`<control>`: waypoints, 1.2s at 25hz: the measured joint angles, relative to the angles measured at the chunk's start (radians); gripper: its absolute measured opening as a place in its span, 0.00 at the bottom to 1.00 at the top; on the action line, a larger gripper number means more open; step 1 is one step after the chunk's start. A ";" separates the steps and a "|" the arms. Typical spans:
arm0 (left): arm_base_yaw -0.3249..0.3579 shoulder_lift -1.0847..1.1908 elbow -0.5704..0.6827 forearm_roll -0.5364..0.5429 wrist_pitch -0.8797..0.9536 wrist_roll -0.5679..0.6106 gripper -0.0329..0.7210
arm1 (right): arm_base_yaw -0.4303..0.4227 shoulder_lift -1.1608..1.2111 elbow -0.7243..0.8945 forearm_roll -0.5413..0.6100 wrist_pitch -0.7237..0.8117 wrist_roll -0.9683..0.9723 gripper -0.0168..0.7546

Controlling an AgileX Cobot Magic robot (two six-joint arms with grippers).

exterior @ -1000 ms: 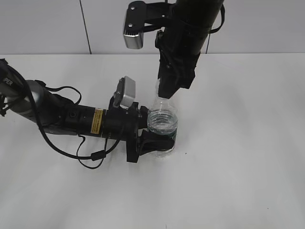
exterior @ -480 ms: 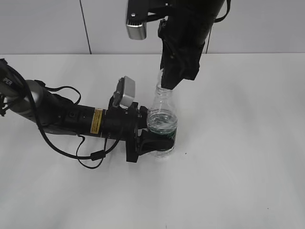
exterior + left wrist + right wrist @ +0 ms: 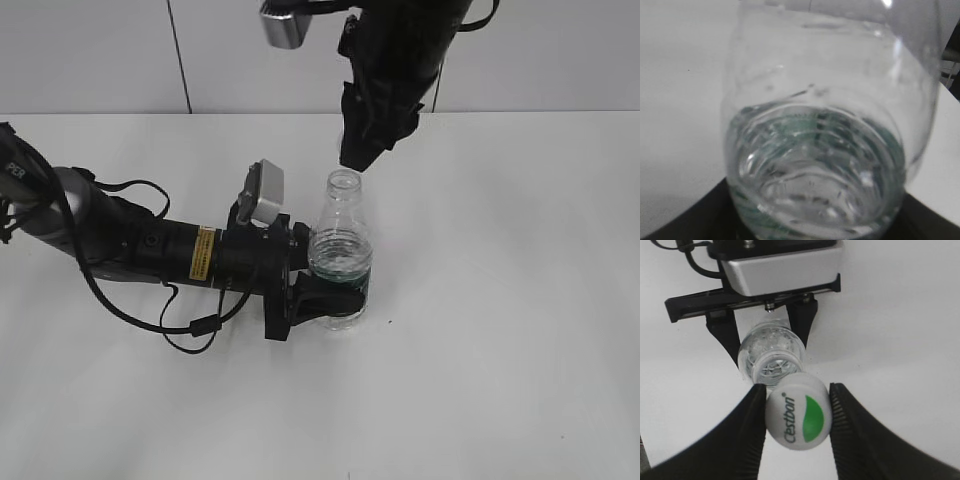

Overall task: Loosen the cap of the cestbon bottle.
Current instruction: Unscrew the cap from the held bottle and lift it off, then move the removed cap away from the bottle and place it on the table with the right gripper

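Because the left gripper (image 3: pixel 335 290) is clamped on the green label band of the small clear plastic cestbon bottle (image 3: pixel 340 240), you can see the bottle stand upright and steady on the white table (image 3: pixel 500 300), its mouth open. The small round white screw cap with the green leaf mark (image 3: pixel 798 411) is off the neck, pinched between the closed jaws of the right gripper (image 3: pixel 797 412). In the exterior view this gripper hangs just above the bottle mouth, toward twelve o'clock.
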 joint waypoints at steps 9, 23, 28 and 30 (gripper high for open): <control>0.000 0.000 0.000 0.000 0.001 0.001 0.59 | -0.229 0.000 0.002 0.078 -0.004 0.331 0.40; 0.002 0.000 0.000 0.002 0.001 0.001 0.59 | -0.489 -0.001 0.410 0.055 -0.358 0.667 0.40; 0.002 0.000 0.000 0.002 0.001 0.001 0.59 | -0.490 0.000 0.552 -0.029 -0.513 0.805 0.40; 0.002 0.000 0.000 0.002 0.001 0.001 0.59 | -0.490 0.014 0.580 -0.036 -0.553 0.832 0.40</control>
